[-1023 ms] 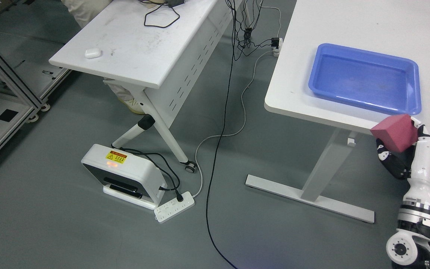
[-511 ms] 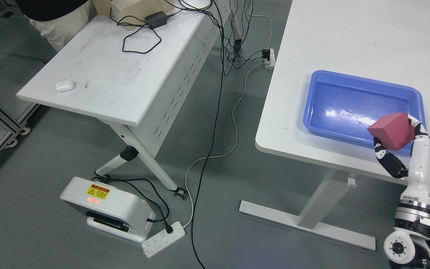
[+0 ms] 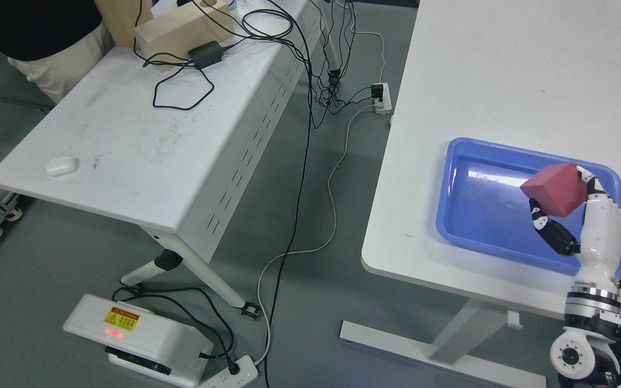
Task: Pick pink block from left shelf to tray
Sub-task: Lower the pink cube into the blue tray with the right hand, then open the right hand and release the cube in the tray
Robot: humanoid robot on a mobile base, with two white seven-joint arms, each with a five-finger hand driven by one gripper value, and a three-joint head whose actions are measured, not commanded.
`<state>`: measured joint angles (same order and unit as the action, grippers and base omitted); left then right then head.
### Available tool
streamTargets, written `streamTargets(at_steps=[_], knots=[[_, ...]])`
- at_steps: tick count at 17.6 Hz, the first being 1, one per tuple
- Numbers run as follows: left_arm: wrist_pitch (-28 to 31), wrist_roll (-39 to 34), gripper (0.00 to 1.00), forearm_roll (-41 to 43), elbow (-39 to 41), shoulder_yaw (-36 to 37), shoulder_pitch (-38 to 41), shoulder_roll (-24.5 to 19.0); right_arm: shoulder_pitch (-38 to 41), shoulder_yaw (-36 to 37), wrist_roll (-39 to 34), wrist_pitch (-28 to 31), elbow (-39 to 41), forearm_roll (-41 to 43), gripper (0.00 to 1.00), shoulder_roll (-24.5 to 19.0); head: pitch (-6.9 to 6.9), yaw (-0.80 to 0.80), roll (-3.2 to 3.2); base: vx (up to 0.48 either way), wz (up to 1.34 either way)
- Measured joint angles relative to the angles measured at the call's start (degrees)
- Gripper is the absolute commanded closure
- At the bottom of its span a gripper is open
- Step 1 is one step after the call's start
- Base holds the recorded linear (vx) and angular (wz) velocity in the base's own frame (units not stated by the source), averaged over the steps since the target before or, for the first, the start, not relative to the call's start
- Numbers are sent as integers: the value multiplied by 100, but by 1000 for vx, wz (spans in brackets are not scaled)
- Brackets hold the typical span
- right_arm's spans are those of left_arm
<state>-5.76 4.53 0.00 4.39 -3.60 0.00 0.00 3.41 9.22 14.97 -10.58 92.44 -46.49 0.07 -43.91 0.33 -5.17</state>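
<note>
Risk: the block (image 3: 554, 189) sits high in the fingertips, tilted on a corner; if released from this height it would likely bounce or tumble, and might hop over the tray (image 3: 467, 221) rim.
Cause: few contact points on smooth faces, and a shallow tray with low walls.
Second risk: the hand hangs over the tray's right part, close to the near rim, so a release off to that side could land the block on the worktop (image 3: 504, 81).
Block: a pink-red cube, matte, sharp-edged, one corner pointing up-left.
Where: in the air above the tray's right part, not touching it.
Right hand (image 3: 561, 215): pinching the block, dark thumb below, white fingers behind.
Left hand: out of view.
Tray: blue, nothing in it.
</note>
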Motion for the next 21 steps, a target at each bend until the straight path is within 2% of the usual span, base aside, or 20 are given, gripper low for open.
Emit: streamTargets(at_steps=[3, 7, 15, 21], knots=[[0, 0, 0, 0, 0, 0, 0, 0, -35, -50, -418, 252, -16, 4, 48, -2, 0, 0, 0, 132, 17], [0, 0, 0, 0, 0, 0, 0, 0, -185, -95, -595, 626, -51, 95, 23, -2, 0, 0, 0, 84, 13], [0, 0, 0, 0, 0, 0, 0, 0, -305, -121, -634, 879, -136, 975, 0, -4, 0, 0, 0, 24, 5], [0, 0, 0, 0, 0, 0, 0, 0, -331, -122, -637, 815, -188, 1903, 0, -5, 0, 0, 0, 0, 0]])
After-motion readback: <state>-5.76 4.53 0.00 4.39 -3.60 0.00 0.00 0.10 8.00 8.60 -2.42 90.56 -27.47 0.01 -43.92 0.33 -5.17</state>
